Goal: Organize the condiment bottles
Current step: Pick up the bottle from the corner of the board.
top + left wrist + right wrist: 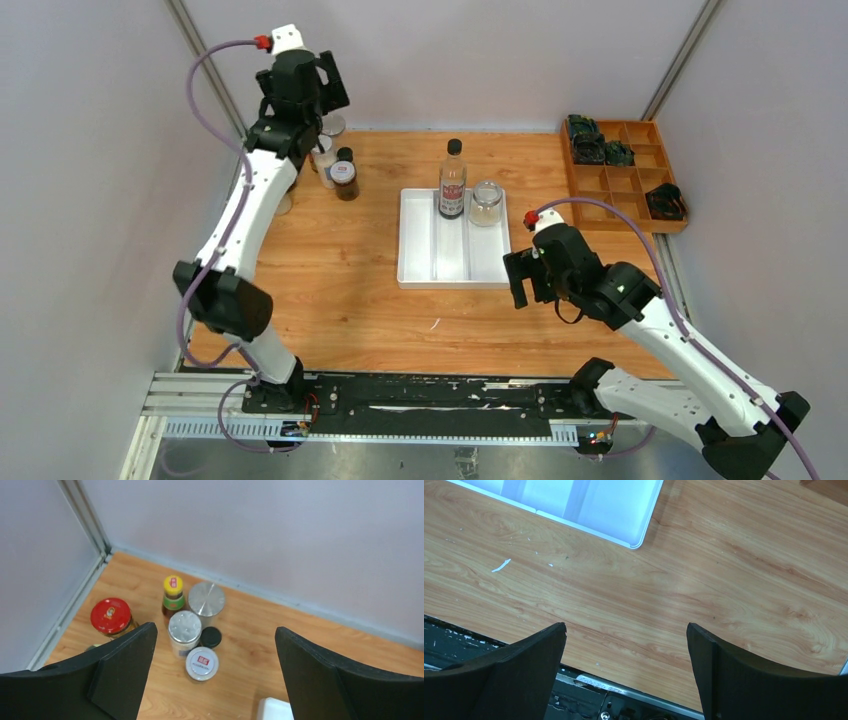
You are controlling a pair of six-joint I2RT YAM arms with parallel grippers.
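Looking down from the left gripper [215, 630], I see its fingers spread wide and holding nothing, above condiment bottles crowded into the far-left corner against both walls: red-lidded jar [110, 615], yellow-capped bottle [173, 587], silver-lidded jar [206, 598], shaker [184, 627]. The tall dark bottle [452, 180] and clear jar [486, 202] stand at the white tray's [432, 258] far end. The right gripper [626, 625] gapes over the table [724, 555], between the tray's near corner and the front edge.

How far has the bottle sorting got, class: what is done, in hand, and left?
Done: the tall dark bottle and a clear jar stand in the white tray. In hand: nothing; the left tool hangs open above the corner cluster, the right tool open over the table. Left: at least six there, including the red-lidded jar and yellow-capped bottle.
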